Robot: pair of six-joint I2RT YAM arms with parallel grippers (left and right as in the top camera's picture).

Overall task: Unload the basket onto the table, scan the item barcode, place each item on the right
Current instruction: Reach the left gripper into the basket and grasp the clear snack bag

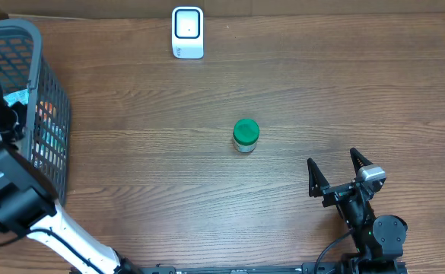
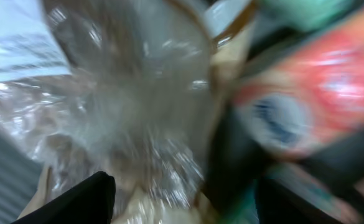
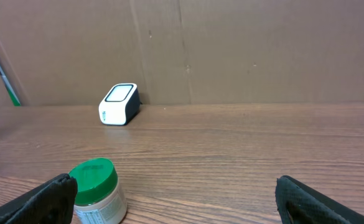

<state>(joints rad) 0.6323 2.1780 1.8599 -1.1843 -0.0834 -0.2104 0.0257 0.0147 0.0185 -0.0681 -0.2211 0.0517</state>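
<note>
Bag: clear crinkly plastic bag (image 2: 126, 106) inside the basket (image 1: 55, 129) at the table's left edge, beside a red pack (image 2: 312, 93); probably the item to scan
Left gripper (image 2: 175, 208): down in the basket, right over the bag; view is smeared and only one finger (image 2: 82, 199) reads clearly, low left; the jaws are still apart, not yet pinching film
Right gripper (image 1: 341, 169): jaws wide apart, holding nothing, at the front right of the table
Jar (image 1: 246, 135): green lid, upright mid-table, between scanner and right gripper, nothing touching it
Scanner (image 1: 188, 32): white, at the far edge, well apart from the basket
Handling: bag looks light, soft and slick; film will likely buckle and slide under the fingers, and the contents may shift and sag once it is lifted
Hold: pinch a gathered fold or a firmer edge, not flat film; keep off the white label (image 2: 20, 43), where the barcode may be (too blurred to confirm)
Risk: the grab catches only loose film and slips, or snags the red pack alongside; a crumpled label may not read at the scanner
</note>
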